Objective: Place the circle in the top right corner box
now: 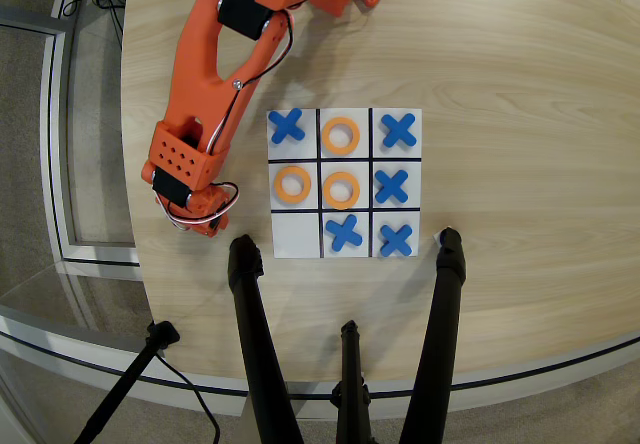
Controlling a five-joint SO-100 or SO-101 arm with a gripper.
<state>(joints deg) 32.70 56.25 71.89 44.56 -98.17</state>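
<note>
The white 3x3 board (321,183) lies in the middle of the wooden table. Three orange rings lie in its cells: top middle (341,135), middle left (292,184) and centre (341,190). Blue X pieces fill five cells, three of them corners. The one plain white corner cell (296,234) is at the bottom left in this overhead view. My orange gripper (198,209) points down just left of the board, beside its lower left part. Its fingers are hidden under the wrist. No ring shows off the board.
Three black tripod legs (252,344) (440,329) (348,384) cross the table's near edge below the board. The table's left edge (130,184) is close to the gripper. The arm (215,54) runs in from the top.
</note>
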